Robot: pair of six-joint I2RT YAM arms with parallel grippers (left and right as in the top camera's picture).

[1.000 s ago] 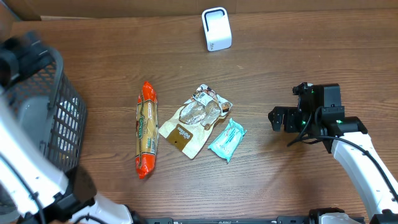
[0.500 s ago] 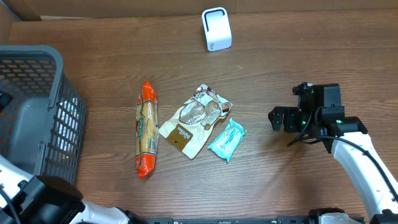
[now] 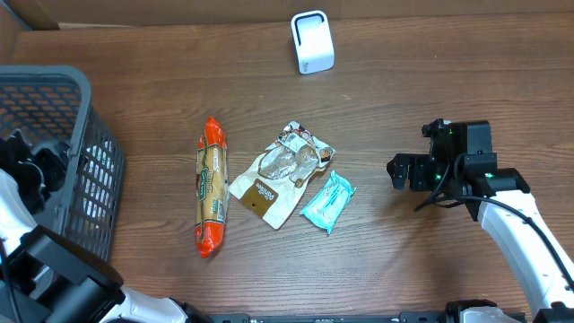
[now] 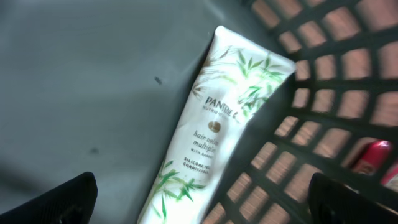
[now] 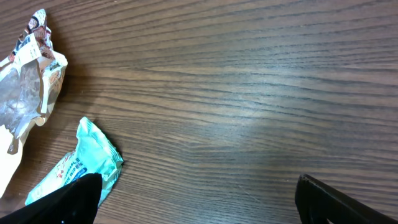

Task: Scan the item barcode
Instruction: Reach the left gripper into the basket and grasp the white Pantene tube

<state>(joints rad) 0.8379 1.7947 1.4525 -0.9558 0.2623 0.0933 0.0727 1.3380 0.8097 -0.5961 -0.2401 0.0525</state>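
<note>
Tube (image 4: 217,124) of hair conditioner lies on the basket (image 4: 323,112) floor, just ahead of the left pincer (image 4: 208,202) and between its wide-spread fingers, close beside the mesh wall. Nothing is gripped. That wall crowds the tube, so a finger could snag the mesh, or pinch only a slick edge and drop it. The right pincer (image 5: 199,202) hangs open over bare table (image 5: 249,93), well apart from the scanner (image 3: 312,41).
</note>
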